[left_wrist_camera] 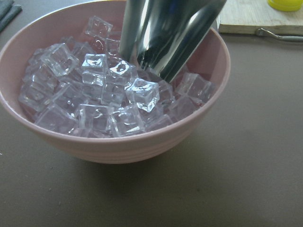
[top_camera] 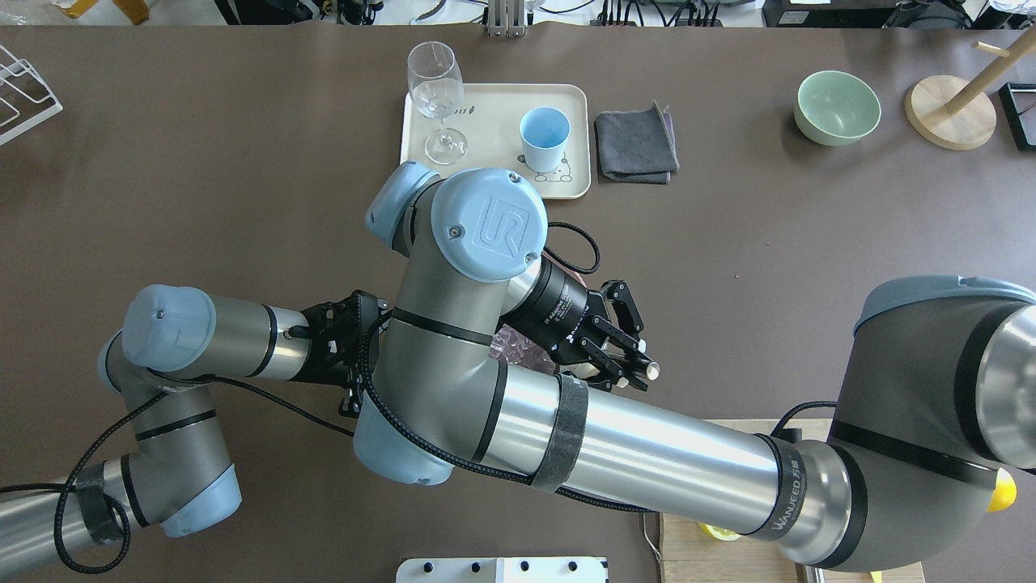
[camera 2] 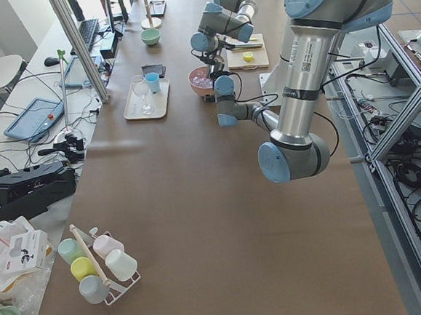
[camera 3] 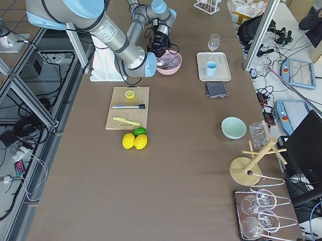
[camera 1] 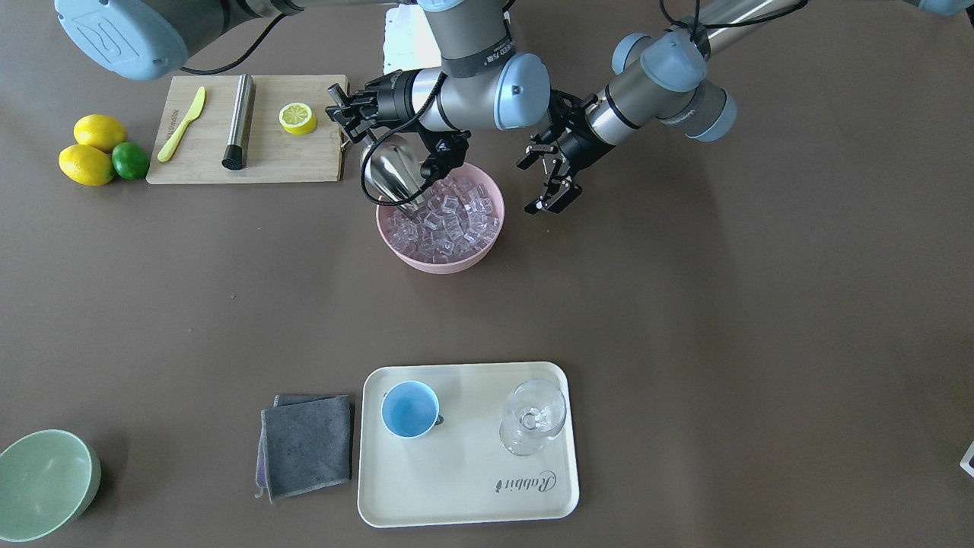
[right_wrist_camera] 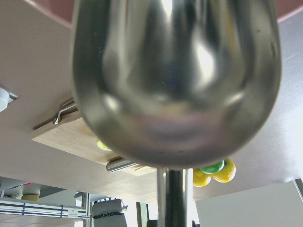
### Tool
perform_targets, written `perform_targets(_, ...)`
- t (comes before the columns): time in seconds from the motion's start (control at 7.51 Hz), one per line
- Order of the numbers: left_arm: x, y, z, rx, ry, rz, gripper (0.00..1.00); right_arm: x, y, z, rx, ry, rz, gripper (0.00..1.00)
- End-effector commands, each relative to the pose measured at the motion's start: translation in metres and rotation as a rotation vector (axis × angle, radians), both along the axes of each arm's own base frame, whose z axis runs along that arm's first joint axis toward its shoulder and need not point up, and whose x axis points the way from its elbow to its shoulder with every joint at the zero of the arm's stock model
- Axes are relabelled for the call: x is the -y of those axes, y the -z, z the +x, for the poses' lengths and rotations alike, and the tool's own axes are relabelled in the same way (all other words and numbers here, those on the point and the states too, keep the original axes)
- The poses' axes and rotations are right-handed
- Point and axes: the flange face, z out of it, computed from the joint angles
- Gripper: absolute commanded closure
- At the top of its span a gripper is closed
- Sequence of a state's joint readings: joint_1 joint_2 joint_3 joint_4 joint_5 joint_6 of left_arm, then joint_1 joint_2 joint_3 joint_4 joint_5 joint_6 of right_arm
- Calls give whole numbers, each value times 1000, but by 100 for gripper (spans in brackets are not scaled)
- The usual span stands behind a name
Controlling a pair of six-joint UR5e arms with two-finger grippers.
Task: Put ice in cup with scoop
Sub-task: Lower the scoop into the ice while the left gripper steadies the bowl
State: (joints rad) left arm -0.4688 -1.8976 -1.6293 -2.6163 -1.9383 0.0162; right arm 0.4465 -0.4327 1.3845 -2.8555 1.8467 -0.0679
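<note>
My right gripper (camera 1: 351,122) is shut on the thin handle of the steel scoop (camera 1: 394,173). The scoop points steeply down with its tip among the ice cubes (camera 1: 456,221) in the pink bowl (camera 1: 441,262). The left wrist view shows the scoop (left_wrist_camera: 165,33) dug into the ice (left_wrist_camera: 142,94). The right wrist view is filled by the back of the scoop (right_wrist_camera: 175,80). My left gripper (camera 1: 549,196) is open and empty, hanging just beside the bowl. The light blue cup (camera 1: 409,409) stands empty on the cream tray (camera 1: 472,487), far from both grippers.
A clear stemmed glass (camera 1: 533,417) shares the tray. A grey cloth (camera 1: 307,445) lies beside it and a green bowl (camera 1: 46,483) stands at a corner. The cutting board (camera 1: 251,156) holds a knife (camera 1: 183,123), a steel cylinder (camera 1: 240,120) and a half lemon (camera 1: 297,118).
</note>
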Motion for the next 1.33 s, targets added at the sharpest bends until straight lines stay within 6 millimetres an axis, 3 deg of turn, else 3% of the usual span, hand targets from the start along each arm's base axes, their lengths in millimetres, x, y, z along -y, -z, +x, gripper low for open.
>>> perform_targets(0.0, 4, -3, 5, -23, 17, -67, 2, 3, -12, -8, 63, 0, 30, 100)
perform_targets(0.4, 10, -4, 14, -60, 23, -47, 2, 6, -19, -16, 110, -1, 55, 100)
perform_targets(0.67, 11, -3, 13, -61, 25, -47, 2, 3, -43, -4, 189, -13, 116, 100)
perform_targets(1.2, 14, -2, 9, -64, 31, -45, 2, -4, -56, 10, 269, -30, 161, 100)
